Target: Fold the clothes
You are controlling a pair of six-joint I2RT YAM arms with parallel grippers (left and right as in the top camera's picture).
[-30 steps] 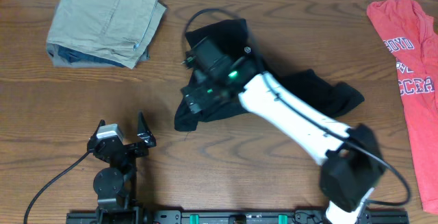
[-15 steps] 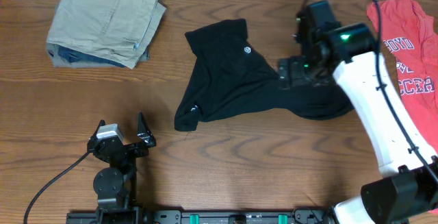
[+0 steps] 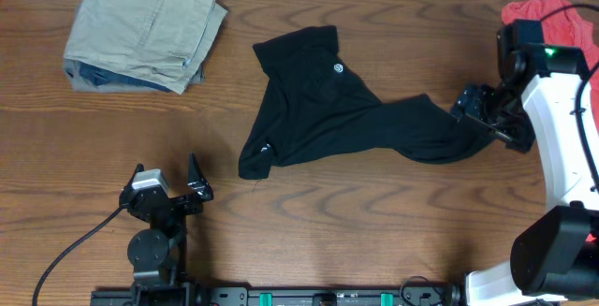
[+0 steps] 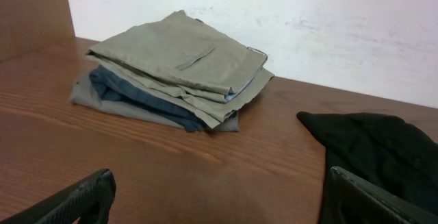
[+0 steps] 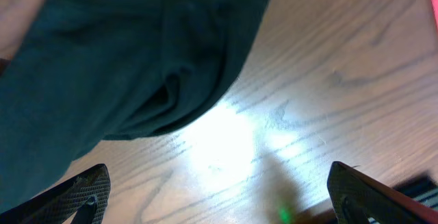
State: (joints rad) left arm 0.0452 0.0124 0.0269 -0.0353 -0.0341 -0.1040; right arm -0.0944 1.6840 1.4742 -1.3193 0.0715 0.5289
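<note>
Right gripper (image 5: 219, 186) hangs low at the right end of the black shirt (image 3: 328, 109), arm bent, fingers spread wide and empty. Left gripper (image 3: 168, 180) sits near the front edge, also wide open and empty. The shirt lies crumpled mid-table, and its small white logo (image 3: 339, 65) is too small to read.

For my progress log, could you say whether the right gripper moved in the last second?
Yes. The right gripper swept rightward from the logo on the black shirt to its right end, near the red T-shirt.
</note>
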